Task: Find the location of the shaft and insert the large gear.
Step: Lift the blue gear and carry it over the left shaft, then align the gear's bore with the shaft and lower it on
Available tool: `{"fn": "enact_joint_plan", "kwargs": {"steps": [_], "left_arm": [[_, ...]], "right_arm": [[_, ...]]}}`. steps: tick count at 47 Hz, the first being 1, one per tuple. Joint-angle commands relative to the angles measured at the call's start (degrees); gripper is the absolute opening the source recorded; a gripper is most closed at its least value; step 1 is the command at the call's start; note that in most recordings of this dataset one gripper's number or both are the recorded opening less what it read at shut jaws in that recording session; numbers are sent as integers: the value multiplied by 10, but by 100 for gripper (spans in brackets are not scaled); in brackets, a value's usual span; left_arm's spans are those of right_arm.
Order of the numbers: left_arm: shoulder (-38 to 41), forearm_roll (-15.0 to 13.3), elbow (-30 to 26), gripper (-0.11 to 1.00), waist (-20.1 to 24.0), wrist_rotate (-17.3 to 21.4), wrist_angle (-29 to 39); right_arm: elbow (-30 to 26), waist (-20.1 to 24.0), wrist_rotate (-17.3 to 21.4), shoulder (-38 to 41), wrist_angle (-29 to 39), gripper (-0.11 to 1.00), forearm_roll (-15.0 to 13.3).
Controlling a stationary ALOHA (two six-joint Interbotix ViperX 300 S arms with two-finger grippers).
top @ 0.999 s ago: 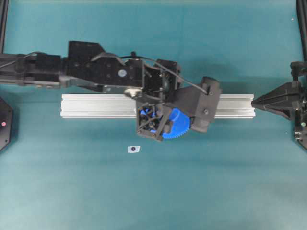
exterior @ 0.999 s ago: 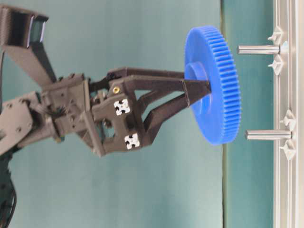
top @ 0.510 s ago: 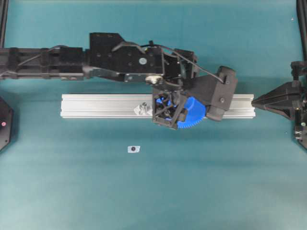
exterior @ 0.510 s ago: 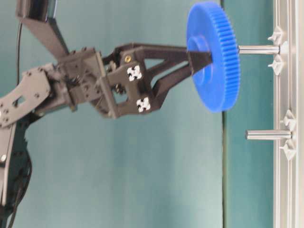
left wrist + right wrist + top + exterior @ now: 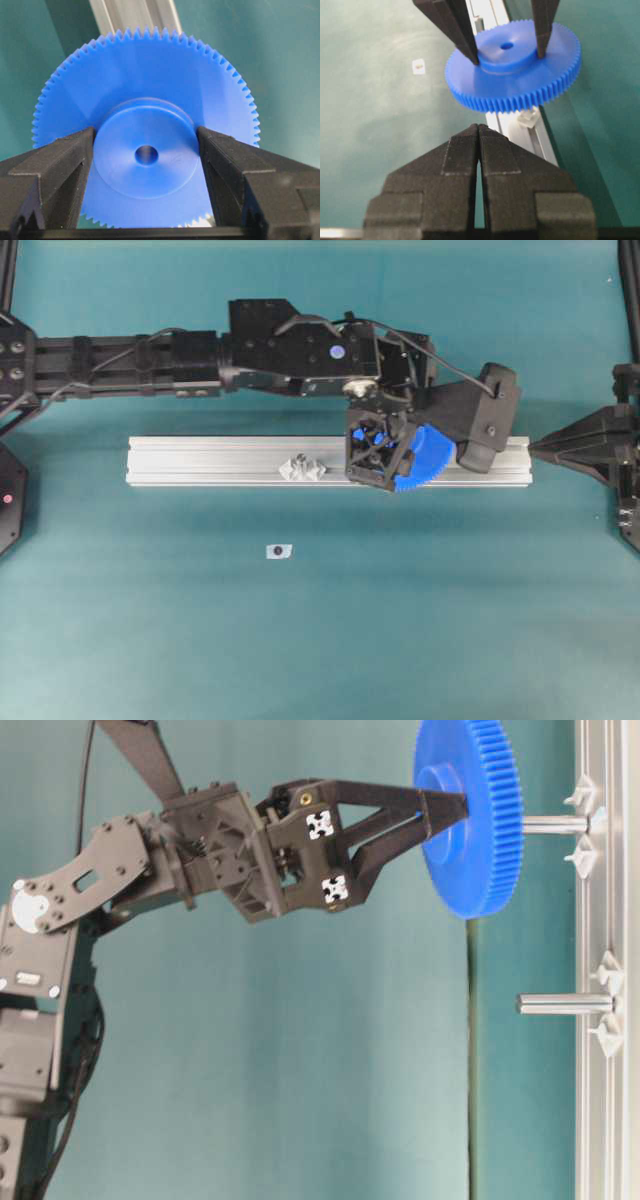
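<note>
Blue large gear [image 5: 418, 462], clamped at its hub by the left gripper [image 5: 385, 458], hangs over the aluminium rail's [image 5: 200, 461] right end overhead. Table-level: gear face just off the shaft [image 5: 553, 824] tip; second pin [image 5: 563, 1004] stands clear. Right wrist: right gripper [image 5: 478, 131] closed, empty.

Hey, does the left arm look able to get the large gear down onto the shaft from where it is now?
Probably yes. The left tool grips the large gear by its hub, and in the table-level view the shaft lies roughly level with the hub, nothing between them. Whether the hole lines up exactly can't be told.
</note>
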Motion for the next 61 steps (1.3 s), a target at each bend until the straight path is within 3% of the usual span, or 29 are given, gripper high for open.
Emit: {"fn": "enact_joint_plan", "kwargs": {"steps": [1,61], "left_arm": [[-11,3,-21,70,4,4,-1],[5,3,-19,70,41,4,39]], "right_arm": [[-6,-3,4,3,-3,0,0],[-3,-12,4,2,-3,0,0]]}}
